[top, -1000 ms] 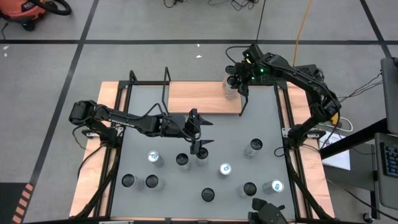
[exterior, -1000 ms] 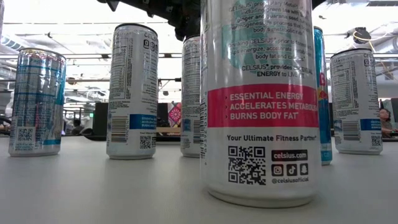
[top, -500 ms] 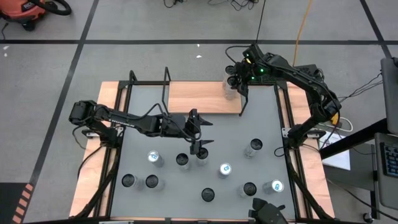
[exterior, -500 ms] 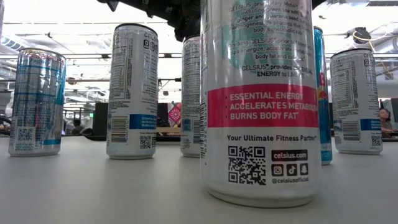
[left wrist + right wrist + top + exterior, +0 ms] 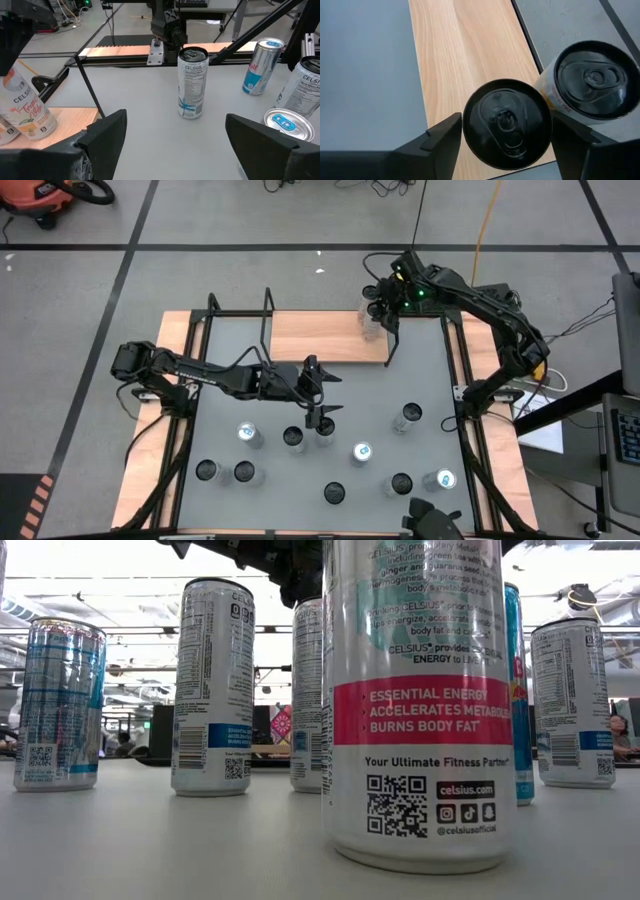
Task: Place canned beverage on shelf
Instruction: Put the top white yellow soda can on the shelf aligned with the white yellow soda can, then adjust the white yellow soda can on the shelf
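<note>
- Right claw (image 5: pixel 378 316): poised at the far right end of the shelf (image 5: pixel 325 337), directly above a black-topped can (image 5: pixel 506 124); fingers (image 5: pixel 440 139) parted to either side of the can's rim, small gaps visible, no grip.
- Black-topped can: upright on the light-wood board of the shelf, near its end edge.
- Second can (image 5: pixel 590 82), yellow-and-white body, black top: upright just beside the first, at the board's end.
- Left claw (image 5: pixel 325 392): hovering over mid-desk, fingers (image 5: pixel 100 137) spread wide, nothing held.
- Desk (image 5: pixel 420 370): grey surface carrying further upright cans, among them a white-and-blue can (image 5: pixel 192 82) ahead of the left claw.
- Celsius can (image 5: pixel 418 700): nearest object in the low view, upright on the desk.
</note>
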Tool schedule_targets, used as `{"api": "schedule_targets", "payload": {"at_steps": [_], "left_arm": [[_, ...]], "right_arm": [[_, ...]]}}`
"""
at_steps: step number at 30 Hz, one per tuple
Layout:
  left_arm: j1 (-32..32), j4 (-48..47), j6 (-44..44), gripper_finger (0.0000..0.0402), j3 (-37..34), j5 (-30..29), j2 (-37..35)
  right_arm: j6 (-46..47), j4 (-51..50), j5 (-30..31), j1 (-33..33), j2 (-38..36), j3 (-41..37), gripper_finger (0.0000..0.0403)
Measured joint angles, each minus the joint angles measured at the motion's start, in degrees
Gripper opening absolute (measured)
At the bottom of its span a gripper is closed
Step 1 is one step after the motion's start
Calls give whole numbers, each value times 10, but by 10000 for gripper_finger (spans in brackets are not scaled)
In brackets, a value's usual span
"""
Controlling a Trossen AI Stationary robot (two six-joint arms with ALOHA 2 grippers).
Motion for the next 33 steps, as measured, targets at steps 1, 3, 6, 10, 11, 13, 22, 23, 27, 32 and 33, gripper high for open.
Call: {"api": "schedule_targets", "payload": {"at_steps": [1,3,6,10,11,13,22,23,27,32,33], "left_arm": [[0,0,0,338,0,0,0],[0,0,0,338,0,0,0],[0,0,0,338,0,0,0],[0,0,2,338,0,0,0],[0,0,4,338,0,0,0],[0,0,6,338,0,0,0],[-2,-5,2,338,0,0,0],[-3,-8,2,338,0,0,0],[-6,-14,1,338,0,0,0],[-6,-14,1,338,0,0,0],[-6,-14,1,338,0,0,0]], "right_arm": [[4,1,0,0,-3,0,233],[7,2,1,1,-11,0,233],[15,-1,1,4,-20,12,233],[19,9,1,14,-34,41,233],[21,14,0,18,-34,49,232],[21,31,1,22,-31,61,225],[35,97,2,-8,25,70,131],[34,97,3,-12,30,70,117],[33,97,2,-24,42,70,71],[28,94,1,-33,57,70,31],[28,94,1,-33,60,70,26]]}}
